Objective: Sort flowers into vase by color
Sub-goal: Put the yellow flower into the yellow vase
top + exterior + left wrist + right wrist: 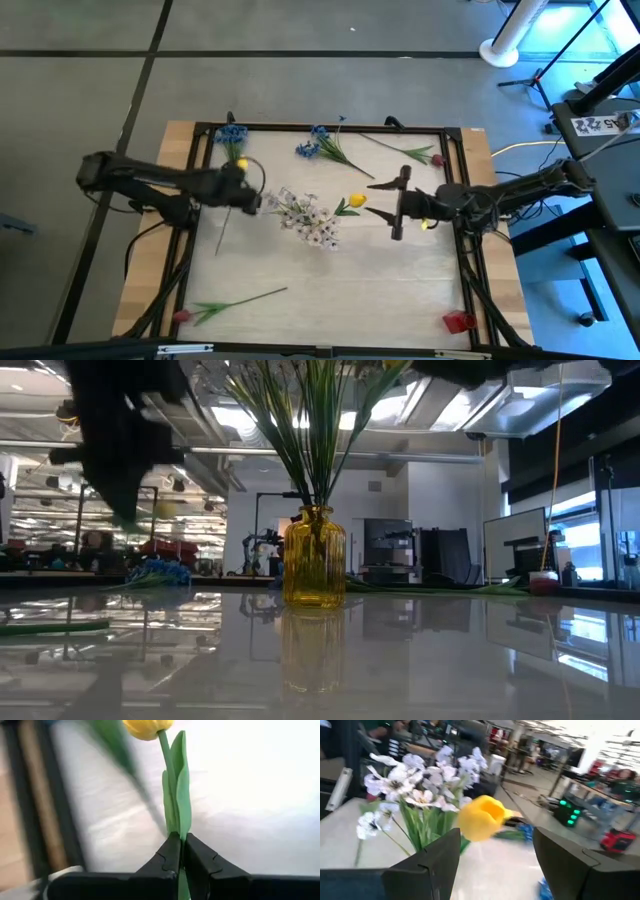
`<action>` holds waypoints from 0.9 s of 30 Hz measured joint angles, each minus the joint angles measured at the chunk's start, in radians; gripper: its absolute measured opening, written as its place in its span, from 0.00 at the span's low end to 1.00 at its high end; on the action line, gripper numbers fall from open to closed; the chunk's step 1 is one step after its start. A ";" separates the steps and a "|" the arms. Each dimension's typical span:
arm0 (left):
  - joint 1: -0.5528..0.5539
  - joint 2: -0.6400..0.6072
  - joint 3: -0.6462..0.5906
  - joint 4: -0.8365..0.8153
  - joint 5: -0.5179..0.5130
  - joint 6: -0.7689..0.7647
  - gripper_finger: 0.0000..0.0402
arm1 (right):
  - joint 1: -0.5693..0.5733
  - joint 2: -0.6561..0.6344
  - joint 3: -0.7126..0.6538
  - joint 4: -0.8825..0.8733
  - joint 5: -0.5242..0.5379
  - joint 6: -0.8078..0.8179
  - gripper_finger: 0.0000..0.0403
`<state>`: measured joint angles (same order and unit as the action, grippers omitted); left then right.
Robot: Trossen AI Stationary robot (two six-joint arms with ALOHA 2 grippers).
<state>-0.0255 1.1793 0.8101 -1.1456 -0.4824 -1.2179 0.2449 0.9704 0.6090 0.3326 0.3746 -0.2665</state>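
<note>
A yellow glass vase [315,557] stands mid-table and holds white-lavender flowers [305,215] and one yellow tulip [355,200]. My left gripper [245,192] is left of the vase, shut on a second yellow tulip [240,165]. My right gripper [399,205] is open, right of the vase. It faces the vase's tulip head [480,822] without touching it. Blue flowers [232,133] [312,148] and a red-pink flower [420,152] lie along the far side. Another red-pink flower [230,303] lies near left. My left gripper [181,840] pinches the yellow tulip by its green stem and leaf [177,820], some way below the head [147,727]. The stem runs on past the fingertips to the head. Its thin lower end [220,240] trails toward the near edge. The low view shows this gripper [120,440] well above the table.
A black frame [200,180] edges the white table top. A small red object [458,322] sits at the near right corner. Bare table lies between the vase and the near edge. Beyond the far edge is grey floor.
</note>
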 joint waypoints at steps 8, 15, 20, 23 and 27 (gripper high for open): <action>-0.543 -0.097 0.000 0.247 -0.213 0.080 0.02 | 0.130 -0.138 0.000 -0.066 0.044 -0.002 0.62; -0.818 -0.040 0.000 0.592 -0.394 0.295 0.02 | 0.225 -0.160 0.001 -0.046 0.044 -0.002 0.62; -0.941 0.033 0.000 0.818 -0.439 0.462 0.02 | 0.273 -0.154 0.000 -0.056 0.054 -0.003 0.62; -0.995 0.089 0.000 0.976 -0.550 0.616 0.02 | 0.295 -0.155 0.000 -0.050 0.060 -0.003 0.62; -0.997 0.179 0.000 1.231 -0.652 0.844 0.02 | 0.299 -0.155 0.000 -0.052 0.079 -0.004 0.62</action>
<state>-1.0226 1.3580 0.8101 0.0859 -1.1341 -0.3740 0.5438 0.8158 0.6094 0.2804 0.4532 -0.2703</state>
